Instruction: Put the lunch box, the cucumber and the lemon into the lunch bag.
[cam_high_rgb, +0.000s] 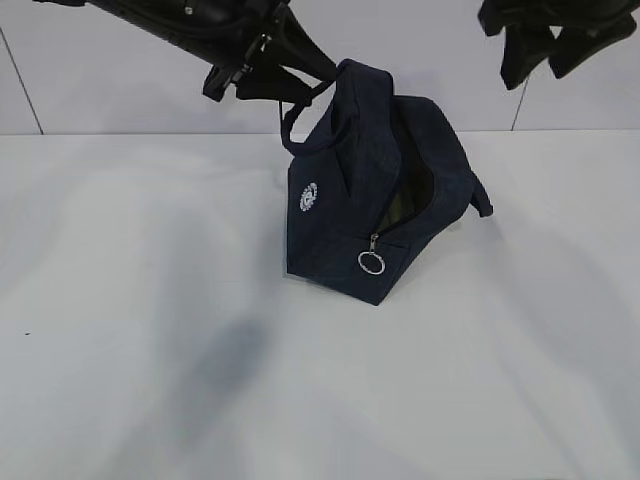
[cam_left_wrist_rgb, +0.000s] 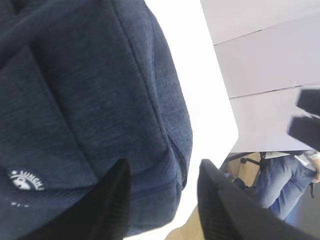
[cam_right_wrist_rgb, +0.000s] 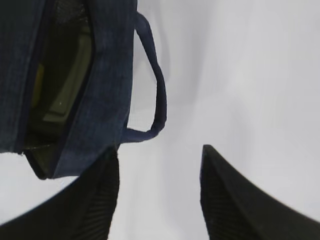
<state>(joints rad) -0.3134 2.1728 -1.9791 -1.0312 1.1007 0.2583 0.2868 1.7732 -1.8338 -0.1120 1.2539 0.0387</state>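
The navy lunch bag (cam_high_rgb: 345, 200) stands tilted on the white table, its zipper open and the silver ring pull (cam_high_rgb: 371, 262) hanging at the front. Inside the opening a pale green lid, the lunch box (cam_right_wrist_rgb: 70, 85), shows. The cucumber is out of view, but a bit of yellow, most likely the lemon, shows inside the bag. My left gripper (cam_high_rgb: 280, 78) is at the bag's upper left by a handle. In the left wrist view its jaws (cam_left_wrist_rgb: 164, 165) stand apart around the bag's edge (cam_left_wrist_rgb: 150, 190), with a gap to the right finger. My right gripper (cam_right_wrist_rgb: 159, 155) hangs open and empty above the table beside the bag's other handle (cam_right_wrist_rgb: 159, 95).
The white table (cam_high_rgb: 150, 330) stretches in front of and to both sides of the bag. A pale wall (cam_high_rgb: 120, 70) rises behind it. My right gripper (cam_high_rgb: 545, 68) hangs at the top right, above the table.
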